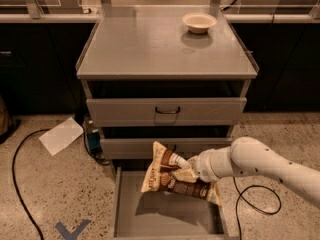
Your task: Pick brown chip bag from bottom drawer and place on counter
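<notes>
My gripper [181, 168] is shut on the brown chip bag [170, 180] and holds it in the air above the open bottom drawer [150, 215], in front of the middle drawer front. The bag is dark brown with tan ends and hangs tilted, its shadow on the drawer floor. My white arm reaches in from the lower right. The counter [145, 49], the flat grey top of the cabinet, lies well above and behind the bag.
A cream bowl [199, 22] stands at the back right of the counter. Two closed drawer fronts with dark handles [167, 111] are above the open drawer. A white sheet of paper [61, 135] and black cables lie on the speckled floor on the left.
</notes>
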